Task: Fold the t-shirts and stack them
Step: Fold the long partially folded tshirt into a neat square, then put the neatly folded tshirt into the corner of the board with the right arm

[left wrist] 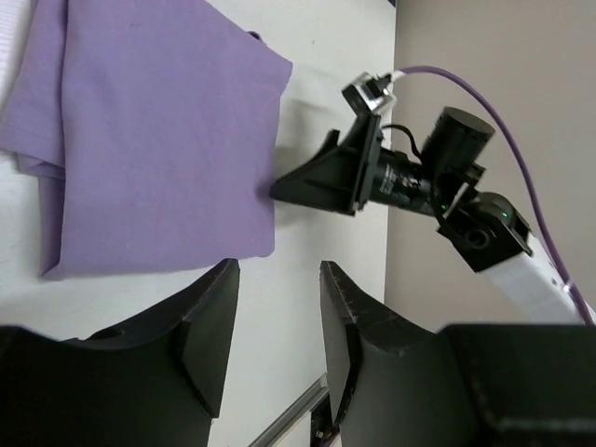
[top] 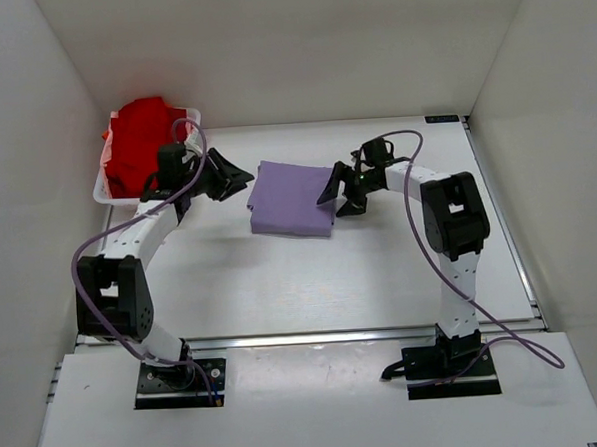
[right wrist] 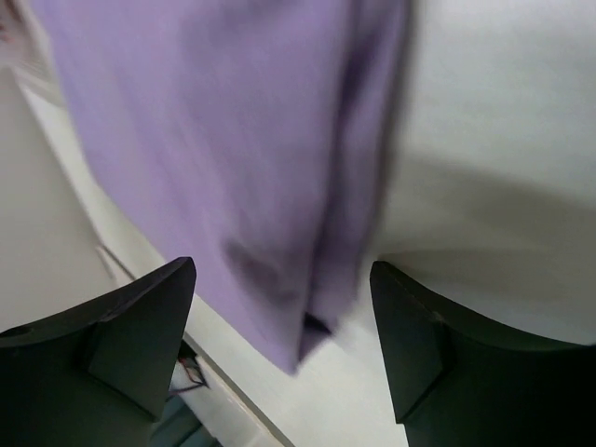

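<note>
The lavender-purple t-shirt (top: 293,198) lies folded into a rectangle at the table's middle; it also shows in the left wrist view (left wrist: 149,130) and, blurred, in the right wrist view (right wrist: 233,140). The red t-shirt (top: 139,142) sits crumpled in the white tray (top: 102,190) at the back left. My left gripper (top: 238,179) is open and empty just left of the purple shirt; in its own view (left wrist: 277,270) only table shows between the jaws. My right gripper (top: 337,193) is open and empty at the shirt's right edge, above its corner in its own view (right wrist: 282,275).
White walls enclose the table on the left, back and right. A metal rail (top: 314,336) runs along the table's near edge in front of the arm bases. The right arm's purple cable (top: 504,323) loops toward the right.
</note>
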Controlling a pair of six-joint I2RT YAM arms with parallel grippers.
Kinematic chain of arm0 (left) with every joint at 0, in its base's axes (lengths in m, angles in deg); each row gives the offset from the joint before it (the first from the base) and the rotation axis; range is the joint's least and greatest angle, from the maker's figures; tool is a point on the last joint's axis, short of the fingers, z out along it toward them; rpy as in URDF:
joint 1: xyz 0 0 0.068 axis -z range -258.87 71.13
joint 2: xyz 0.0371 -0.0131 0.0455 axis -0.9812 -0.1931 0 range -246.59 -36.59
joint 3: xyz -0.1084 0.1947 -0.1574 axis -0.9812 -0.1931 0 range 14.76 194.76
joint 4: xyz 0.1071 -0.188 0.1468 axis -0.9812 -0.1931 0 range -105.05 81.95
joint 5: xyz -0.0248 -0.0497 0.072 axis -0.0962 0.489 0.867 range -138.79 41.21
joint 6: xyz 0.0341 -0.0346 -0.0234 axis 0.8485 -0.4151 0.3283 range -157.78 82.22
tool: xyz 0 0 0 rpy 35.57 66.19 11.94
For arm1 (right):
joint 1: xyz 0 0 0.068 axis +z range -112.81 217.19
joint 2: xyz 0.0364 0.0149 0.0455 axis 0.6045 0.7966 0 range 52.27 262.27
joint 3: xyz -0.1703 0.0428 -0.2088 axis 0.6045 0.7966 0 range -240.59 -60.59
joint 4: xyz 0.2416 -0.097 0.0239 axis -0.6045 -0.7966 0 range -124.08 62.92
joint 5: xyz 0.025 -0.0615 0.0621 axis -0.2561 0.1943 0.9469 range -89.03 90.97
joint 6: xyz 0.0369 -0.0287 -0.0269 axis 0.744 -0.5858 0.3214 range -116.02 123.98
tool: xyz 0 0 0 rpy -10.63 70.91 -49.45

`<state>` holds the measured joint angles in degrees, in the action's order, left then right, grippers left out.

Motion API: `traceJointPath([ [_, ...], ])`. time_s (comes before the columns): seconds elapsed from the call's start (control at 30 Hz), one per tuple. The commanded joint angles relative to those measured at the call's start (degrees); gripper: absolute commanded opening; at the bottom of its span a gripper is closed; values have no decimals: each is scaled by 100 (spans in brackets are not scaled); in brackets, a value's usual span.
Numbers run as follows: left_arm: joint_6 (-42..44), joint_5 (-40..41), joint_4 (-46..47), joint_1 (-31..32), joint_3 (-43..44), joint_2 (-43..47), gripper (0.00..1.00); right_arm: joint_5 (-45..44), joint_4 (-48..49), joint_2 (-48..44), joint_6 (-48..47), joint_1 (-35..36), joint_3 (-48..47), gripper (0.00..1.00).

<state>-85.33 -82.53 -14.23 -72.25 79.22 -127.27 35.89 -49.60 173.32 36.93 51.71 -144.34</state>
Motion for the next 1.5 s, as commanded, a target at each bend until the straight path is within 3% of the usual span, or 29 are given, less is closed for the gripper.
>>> traceJointPath([
  [0.0, -88, -151, 73, -116, -302, 366, 51, 42, 942, 602, 571, 85, -141, 74],
  [0.13, -105, -221, -15, -213, -540, 638, 51, 278, 408, 1375, 433, 95, -1246, 64],
  [0.17, -88, -239, -15, -256, -567, 682, 52, 418, 189, 1516, 284, 86, -1519, 39],
  [0.23, -62, -248, -33, -301, -602, 718, 51, 699, -128, 1701, 134, -97, -1793, 0],
  [0.33, 35, -239, -147, -336, -576, 726, 51, 562, -1392, 1966, -558, -537, -2488, 0],
  [0.4, 79, -291, -226, -363, -576, 683, 51, -847, -2489, 1870, -1114, -731, -3145, 0],
  [0.53, 254, -265, -428, -301, -462, 639, 51, -2690, -3292, 1781, -2037, -1021, -3745, 0],
  [0.73, 317, -344, -534, -239, -251, 402, 50, -5131, -3329, 2237, -3607, -1338, -4755, 0],
  [0.93, 220, -379, -446, -196, -189, 305, 51, -6354, -2030, 2370, -4910, -1663, -4501, 0],
  [1.13, 448, -433, -718, -151, 39, 111, 50, -6463, -1150, 2546, -5149, -2277, -4695, 0],
  [1.47, 431, -310, -886, 24, 224, -187, 50, -5224, -675, 3012, -5053, -2841, -4958, 0],
])
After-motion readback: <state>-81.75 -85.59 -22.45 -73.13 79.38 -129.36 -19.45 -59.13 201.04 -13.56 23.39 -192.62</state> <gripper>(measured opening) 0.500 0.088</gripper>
